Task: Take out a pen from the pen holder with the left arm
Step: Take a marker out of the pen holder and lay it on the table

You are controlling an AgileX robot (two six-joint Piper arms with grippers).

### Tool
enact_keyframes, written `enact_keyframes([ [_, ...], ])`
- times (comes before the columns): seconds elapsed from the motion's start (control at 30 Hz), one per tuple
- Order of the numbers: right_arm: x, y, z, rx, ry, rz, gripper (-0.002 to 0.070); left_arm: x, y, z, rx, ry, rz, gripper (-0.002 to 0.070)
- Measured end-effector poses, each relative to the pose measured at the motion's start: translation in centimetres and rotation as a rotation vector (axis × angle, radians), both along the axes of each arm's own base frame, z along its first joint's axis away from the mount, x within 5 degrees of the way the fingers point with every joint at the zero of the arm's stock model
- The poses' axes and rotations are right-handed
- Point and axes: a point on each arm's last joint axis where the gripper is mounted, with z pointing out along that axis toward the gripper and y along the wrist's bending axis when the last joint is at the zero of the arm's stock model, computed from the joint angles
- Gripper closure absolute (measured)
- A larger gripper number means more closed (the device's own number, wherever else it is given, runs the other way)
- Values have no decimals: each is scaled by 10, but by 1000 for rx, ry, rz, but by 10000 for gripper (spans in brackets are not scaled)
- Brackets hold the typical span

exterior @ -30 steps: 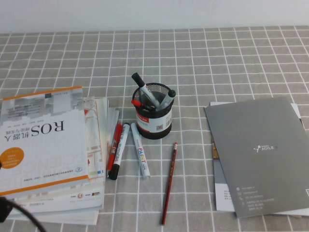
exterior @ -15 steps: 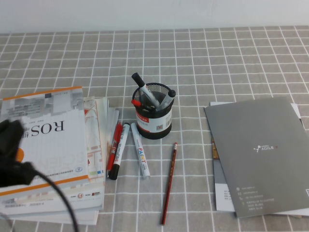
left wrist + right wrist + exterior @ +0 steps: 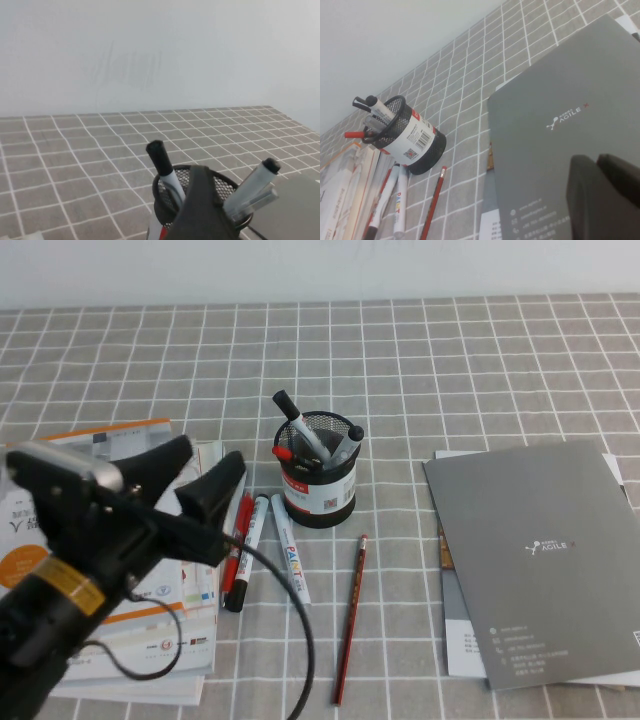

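The left gripper's (image 3: 192,476) fingers (image 3: 160,462) are seen closed together and empty, held above the stack of books (image 3: 125,440), near the pen holder (image 3: 320,502). Pens (image 3: 296,420) are seen standing in the holder. The right gripper's (image 3: 596,162) fingers are pressed together above the grey booklet (image 3: 560,90).

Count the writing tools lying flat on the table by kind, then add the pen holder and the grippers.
Markers: 3 (red marker, black-and-white marker, white marker)
Pencil: 1
Pen holder: 1
Grippers: 2 (left gripper closed above the book stack; right gripper by the grey booklet)
Total: 7
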Motion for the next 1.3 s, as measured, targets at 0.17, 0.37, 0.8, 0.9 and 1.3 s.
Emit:
enact_keyframes([
  [0.17,0,0,0,0,0,0,689,20,-11,-22,-30,19,-25,230],
  [0.37,0,0,0,0,0,0,689,43,-20,-38,-40,35,-35,230],
  [0.8,0,0,0,0,0,0,689,74,-37,-61,-38,73,-82,230],
  [0.9,0,0,0,0,0,0,689,77,-39,-68,-34,92,-83,230],
  [1.3,0,0,0,0,0,0,689,87,-43,-67,-44,77,-87,230],
])
